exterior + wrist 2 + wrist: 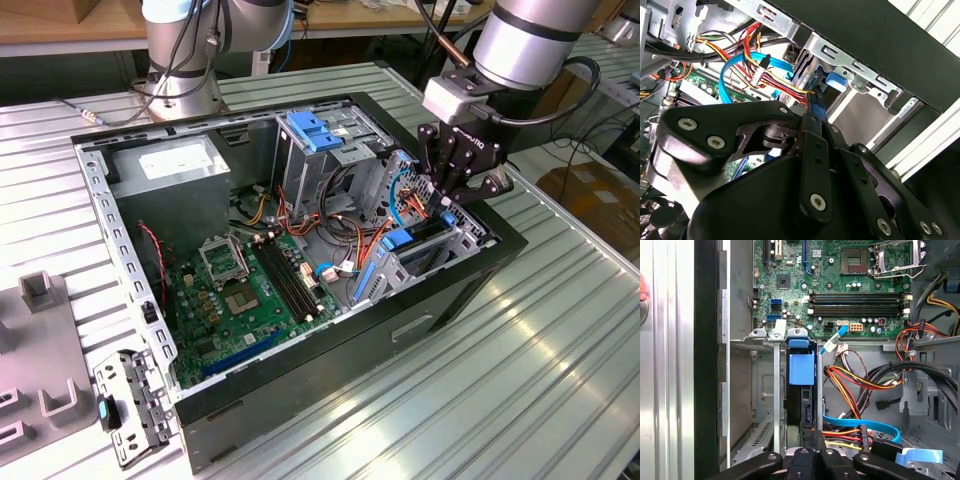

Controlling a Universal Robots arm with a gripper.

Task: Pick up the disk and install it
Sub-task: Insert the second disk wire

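Note:
The disk (400,240) stands on edge in the metal drive bay at the front corner of the open computer case (300,400), on the exterior view's right. Its light-blue side rail (801,369) runs down the slot between the bay's metal walls. My gripper (447,200) hangs just above the bay, its black fingers (812,145) closed and empty. In the first wrist view the gripper (812,452) sits right over the slot. Most of the disk's body is hidden inside the bay.
Orange, red and blue cables (350,235) crowd the space beside the bay. The green motherboard (240,290) fills the case floor, with a grey power-supply box (180,165) and a blue-latched drive cage (313,130) behind. Grey fixtures (40,340) lie outside on the ribbed table.

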